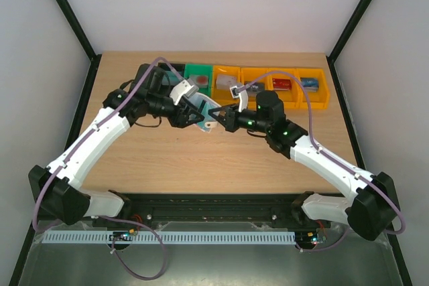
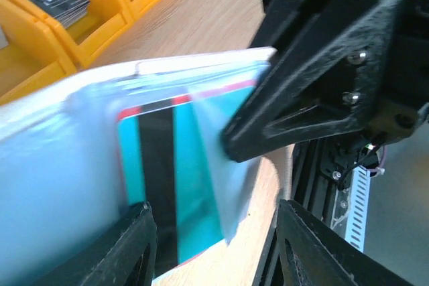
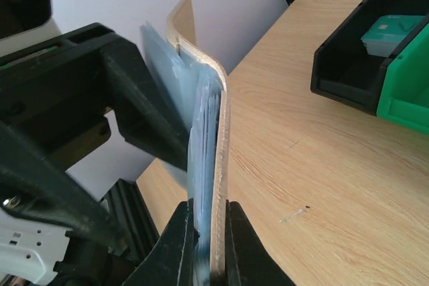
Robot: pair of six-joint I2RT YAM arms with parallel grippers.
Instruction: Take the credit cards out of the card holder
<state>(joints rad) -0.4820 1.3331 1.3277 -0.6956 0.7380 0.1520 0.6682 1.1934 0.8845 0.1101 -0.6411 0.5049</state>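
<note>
Mid-frame in the top view, holding up the card holder [image 1: 203, 114] between both arms. Pinching its edge with the tightly pressed right gripper [image 3: 209, 232], bottom centre of the right wrist view. Straddling the teal card [image 2: 194, 185] with the left gripper [image 2: 214, 239] spread, not yet clamped. Seemingly mid-extraction. Next: close on the exposed card, pull straight out of the sleeve, keep the holder steady

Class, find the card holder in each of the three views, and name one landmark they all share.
Top external: card holder at the centre, just before the green bin.
Left wrist: fills left and centre, a teal card inside.
Right wrist: centre, edge-on, pinched by the right gripper.
Shared landmark: the wooden table.
</note>
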